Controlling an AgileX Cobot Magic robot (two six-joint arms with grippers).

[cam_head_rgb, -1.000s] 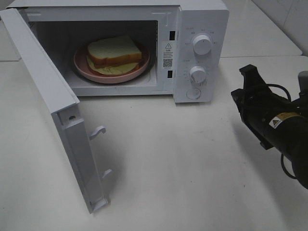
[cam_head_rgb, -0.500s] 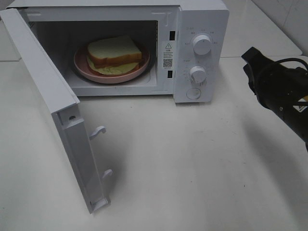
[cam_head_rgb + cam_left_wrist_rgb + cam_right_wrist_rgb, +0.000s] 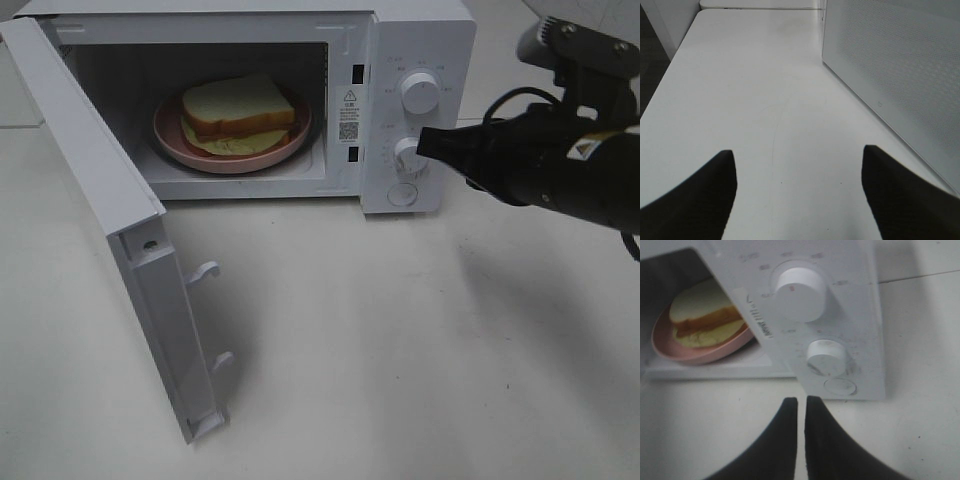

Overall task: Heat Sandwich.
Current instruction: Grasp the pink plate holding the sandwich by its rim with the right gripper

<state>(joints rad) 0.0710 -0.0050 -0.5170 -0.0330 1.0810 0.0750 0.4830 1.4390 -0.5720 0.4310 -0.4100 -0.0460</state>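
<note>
The sandwich (image 3: 238, 105) sits on its pink plate (image 3: 232, 162) inside the white microwave (image 3: 420, 40), whose door (image 3: 90, 170) hangs wide open over the table (image 3: 400, 350). The right gripper (image 3: 425, 145), its two dark fingers pressed almost together with only a sliver of gap and nothing between them, points at the control panel, its tip just beside the lower knob (image 3: 411, 153).

The step in hand appears to be starting the oven, and done well it begins with the door: it should be swung fully shut, latches seated, before any dial is turned. To turn the lower knob, the right fingers would need to part enough to straddle it squarely, then rotate without sliding down onto the round button (image 3: 402, 193) beneath or up toward the upper knob (image 3: 420, 92).

The right arm reaches in from the right side, forearm roughly level and angled toward the panel. The left gripper (image 3: 797, 150) hovers low over the table, fingers spread wide and empty, with the door's perforated outer face close beside it, a fair position for pushing the door closed.
</note>
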